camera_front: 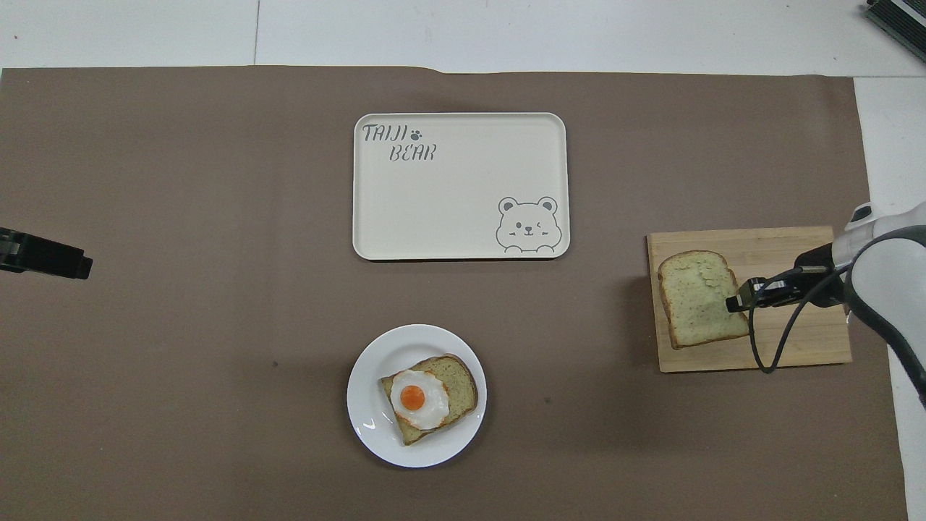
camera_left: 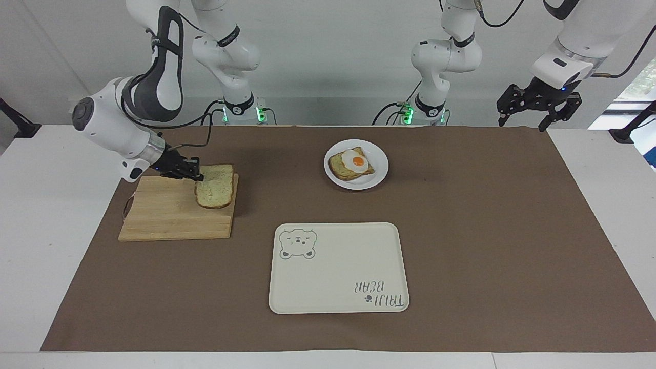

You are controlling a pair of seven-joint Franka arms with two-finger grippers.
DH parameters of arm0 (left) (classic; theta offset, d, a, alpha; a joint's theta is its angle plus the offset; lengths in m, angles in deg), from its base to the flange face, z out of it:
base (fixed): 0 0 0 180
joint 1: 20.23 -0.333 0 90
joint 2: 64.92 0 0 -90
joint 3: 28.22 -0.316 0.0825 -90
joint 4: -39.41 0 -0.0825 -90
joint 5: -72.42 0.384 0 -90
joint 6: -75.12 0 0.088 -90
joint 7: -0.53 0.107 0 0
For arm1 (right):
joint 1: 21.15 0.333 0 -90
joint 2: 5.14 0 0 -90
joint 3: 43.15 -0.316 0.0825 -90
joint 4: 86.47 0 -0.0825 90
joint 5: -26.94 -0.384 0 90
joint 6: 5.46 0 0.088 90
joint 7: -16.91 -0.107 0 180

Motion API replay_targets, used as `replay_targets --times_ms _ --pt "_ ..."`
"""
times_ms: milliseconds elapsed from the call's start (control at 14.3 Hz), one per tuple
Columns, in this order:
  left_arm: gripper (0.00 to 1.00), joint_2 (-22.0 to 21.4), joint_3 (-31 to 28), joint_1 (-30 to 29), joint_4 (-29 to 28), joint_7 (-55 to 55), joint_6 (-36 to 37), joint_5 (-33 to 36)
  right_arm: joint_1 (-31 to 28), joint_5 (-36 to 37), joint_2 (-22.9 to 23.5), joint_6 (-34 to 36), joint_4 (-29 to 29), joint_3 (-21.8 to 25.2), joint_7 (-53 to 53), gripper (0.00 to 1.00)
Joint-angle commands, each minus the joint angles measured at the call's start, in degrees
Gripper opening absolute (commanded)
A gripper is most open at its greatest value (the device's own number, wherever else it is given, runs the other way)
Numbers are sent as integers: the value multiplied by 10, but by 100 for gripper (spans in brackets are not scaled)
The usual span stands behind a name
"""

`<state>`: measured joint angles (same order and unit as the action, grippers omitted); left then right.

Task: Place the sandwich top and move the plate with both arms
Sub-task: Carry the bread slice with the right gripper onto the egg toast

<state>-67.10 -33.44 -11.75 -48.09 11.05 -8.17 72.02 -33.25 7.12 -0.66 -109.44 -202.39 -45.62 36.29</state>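
Observation:
The sandwich top (camera_left: pixel 215 187), a plain speckled bread slice, hangs tilted just above the wooden cutting board (camera_left: pixel 164 215), over the board's edge toward the plate. My right gripper (camera_left: pixel 192 174) is shut on the slice's edge; in the overhead view the gripper (camera_front: pixel 734 302) holds the slice (camera_front: pixel 698 300) over the board (camera_front: pixel 788 347). The small white plate (camera_left: pixel 376 179) carries a bread slice with a fried egg (camera_left: pixel 353 163), also seen from overhead (camera_front: pixel 427 398) on the plate (camera_front: pixel 369 427). My left gripper (camera_left: pixel 538 105) waits open, raised over its own end of the table.
A cream tray with a bear drawing (camera_left: pixel 338 277) lies farther from the robots than the plate, also in the overhead view (camera_front: pixel 448 210). A brown mat (camera_left: pixel 487 230) covers the table. The left gripper's tip (camera_front: pixel 43 255) shows at the overhead view's edge.

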Motion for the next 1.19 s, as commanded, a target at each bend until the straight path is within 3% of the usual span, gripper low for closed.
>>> replay_targets --times_ms 0,490,630,1120 --pt "100 2 0 -3 8 -6 11 -4 33 -40 0 5 2 -1 9 0" --pt "100 2 0 -3 8 -6 11 -4 142 -108 -6 -39 -12 -1 -74 0" --pt "100 2 0 -3 8 -6 11 -4 203 -109 -10 -80 -20 -1 -79 0" --pt "100 2 0 -3 8 -6 11 -4 351 -108 -46 -197 -80 -1 -354 0"
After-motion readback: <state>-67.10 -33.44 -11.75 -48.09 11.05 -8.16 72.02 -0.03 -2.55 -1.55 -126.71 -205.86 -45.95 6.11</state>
